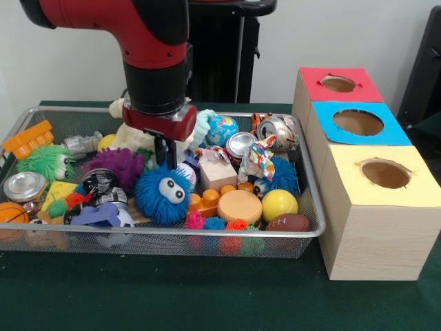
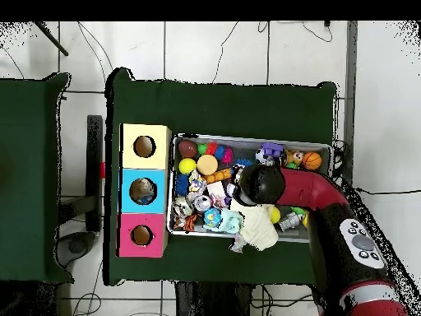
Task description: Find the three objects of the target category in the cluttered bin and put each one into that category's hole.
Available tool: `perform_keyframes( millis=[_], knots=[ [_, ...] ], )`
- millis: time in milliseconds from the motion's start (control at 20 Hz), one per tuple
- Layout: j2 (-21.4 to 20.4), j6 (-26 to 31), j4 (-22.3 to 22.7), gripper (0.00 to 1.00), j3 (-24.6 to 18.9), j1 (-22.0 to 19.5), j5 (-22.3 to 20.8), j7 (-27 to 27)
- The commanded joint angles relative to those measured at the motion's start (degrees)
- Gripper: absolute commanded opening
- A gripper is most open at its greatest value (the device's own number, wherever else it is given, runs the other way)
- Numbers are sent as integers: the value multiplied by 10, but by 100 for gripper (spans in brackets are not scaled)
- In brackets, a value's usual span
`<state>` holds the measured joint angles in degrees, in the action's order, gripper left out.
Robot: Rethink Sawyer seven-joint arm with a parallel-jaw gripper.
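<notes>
Silver wire-mesh bin (image 1: pixel 311 200), frame centre: black pincer (image 1: pixel 164 149), state untellable, is best lowered straight beside fuzzy blue ball (image 1: pixel 162 195).

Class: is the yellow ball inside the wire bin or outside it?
Inside. The yellow ball lies within the bin's rim, beside a small brown football.

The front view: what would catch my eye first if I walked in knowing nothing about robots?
Probably the big red arm reaching down from above into the bin, a wire mesh tray crammed with bright toys. Below the arm's end sits a fuzzy blue ball with googly eyes. Right of the bin stand three wooden boxes, topped red, blue and yellow, each with a round hole.
</notes>
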<state>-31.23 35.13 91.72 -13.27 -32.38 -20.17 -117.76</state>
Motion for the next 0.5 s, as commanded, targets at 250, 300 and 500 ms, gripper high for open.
perform_keyframes(
  millis=[250, 300, 500],
  knots=[
    [-18, 90, 27, 0, -53, -5, 28, 46],
    [-23, 100, 25, 0, -54, -4, 32, 48],
    [-59, 156, 22, 0, -49, 9, 48, 41]
  ],
)
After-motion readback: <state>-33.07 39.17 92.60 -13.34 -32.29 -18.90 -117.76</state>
